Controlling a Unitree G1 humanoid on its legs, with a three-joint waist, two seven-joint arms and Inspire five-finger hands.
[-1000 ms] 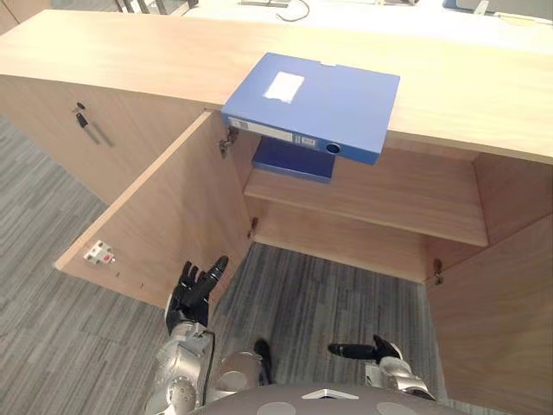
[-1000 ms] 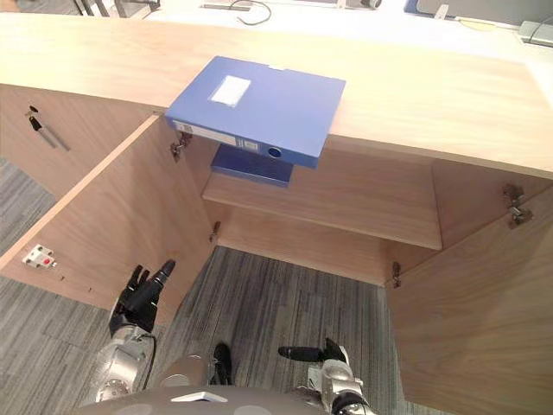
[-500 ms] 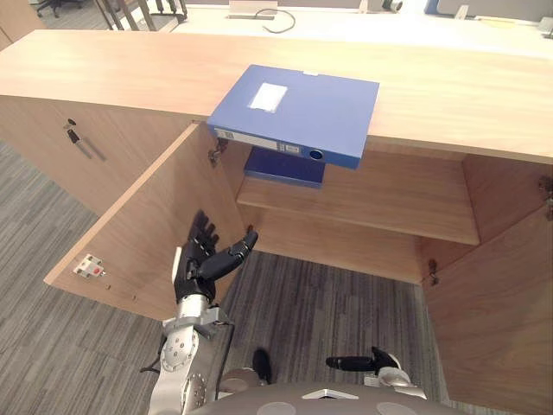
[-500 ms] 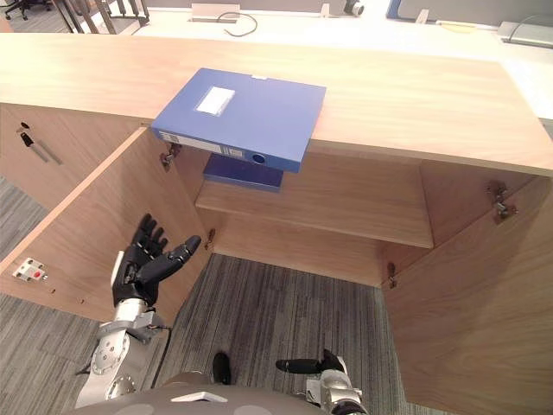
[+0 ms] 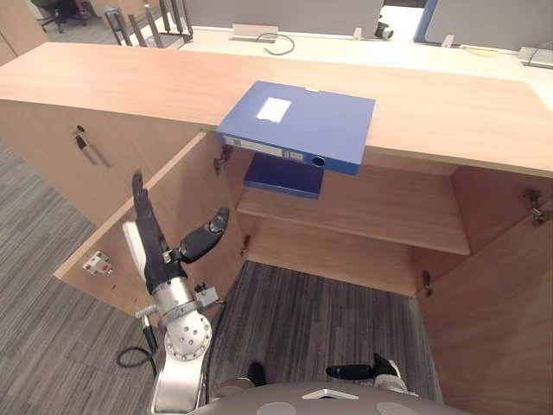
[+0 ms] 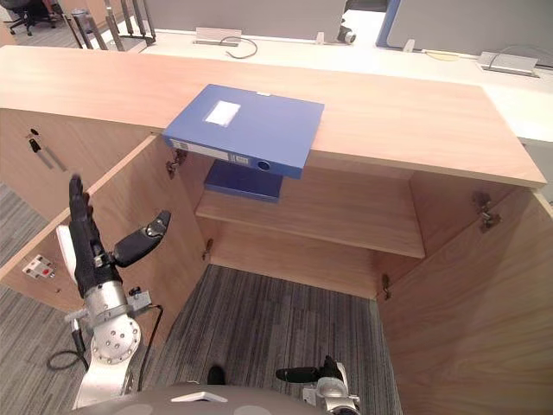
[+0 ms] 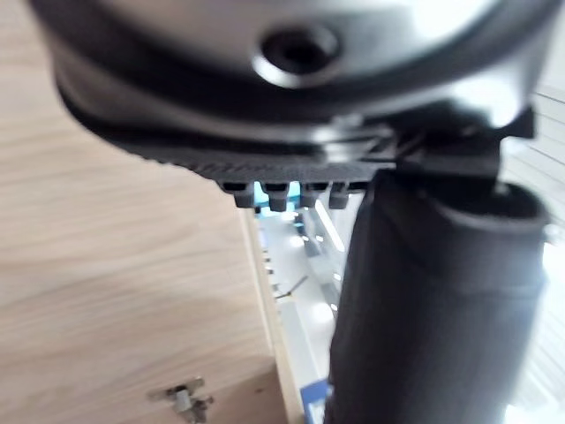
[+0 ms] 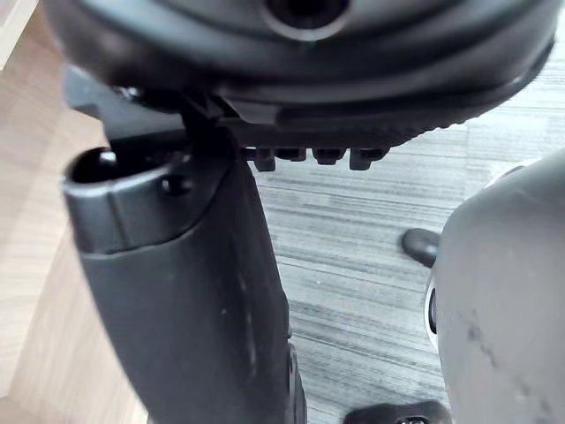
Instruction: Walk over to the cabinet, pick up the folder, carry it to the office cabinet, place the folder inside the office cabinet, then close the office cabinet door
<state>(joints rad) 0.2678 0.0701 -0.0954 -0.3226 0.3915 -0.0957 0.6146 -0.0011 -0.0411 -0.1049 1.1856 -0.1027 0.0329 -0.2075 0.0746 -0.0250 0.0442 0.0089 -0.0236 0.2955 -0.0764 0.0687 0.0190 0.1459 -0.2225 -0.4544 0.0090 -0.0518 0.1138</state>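
Both hands empty: left hand (image 5: 161, 252) up by left door (image 5: 173, 207), fingers straight (pre-reach, I'd judge) for blue folder (image 5: 298, 125) overhanging cabinet top (image 5: 130, 82); right hand (image 5: 359, 373) low, near, relaxed.

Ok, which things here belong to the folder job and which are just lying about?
Job: blue folder on the cabinet top; open cabinet door; raised, open left hand.
Lying about: darker folder on the shelf; cable on the rear desk.
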